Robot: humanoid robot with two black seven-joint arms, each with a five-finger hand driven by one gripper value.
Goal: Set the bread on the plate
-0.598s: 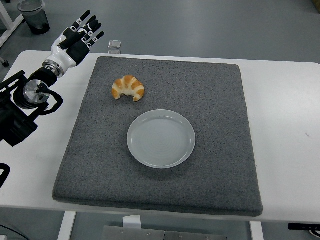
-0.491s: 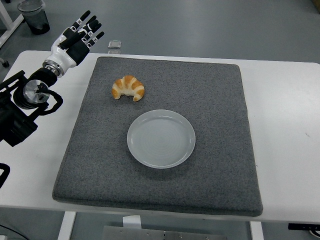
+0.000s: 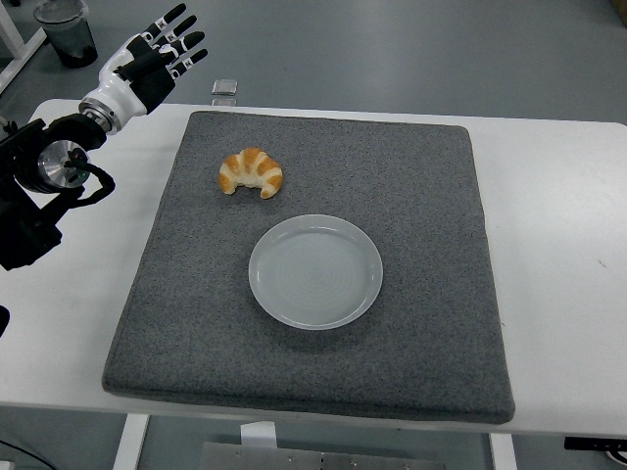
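Fingers (image 3: 179,39) of the left hand (image 3: 147,61) spread apart and empty, raised over the table's far left corner, beyond the mat's back-left corner and well apart from the croissant. Black left arm (image 3: 44,186) cut off at the picture's left edge, only its forearm, wrist joint and cabling in view. Grey felt-like mat (image 3: 411,294) covering most of the white table (image 3: 558,245), its near edge close to the table's near edge. Croissant (image 3: 252,172) lying flat on the mat's far left part, golden with pale ridges, ends curving toward the near side, resting on the mat and clear of the plate. Round pale grey plate (image 3: 315,271) near the mat's middle, just nearer than the croissant and slightly to its right, holding nothing, faint concentric rings visible on its surface. Small clear object (image 3: 224,87) at the table's far edge behind the mat, too small to identify. Dark bin (image 3: 67,29) on the floor at top left, partly cut off by the picture's top edge, contents impossible to make out. Table legs and some bracket below the near edge only partly visible.
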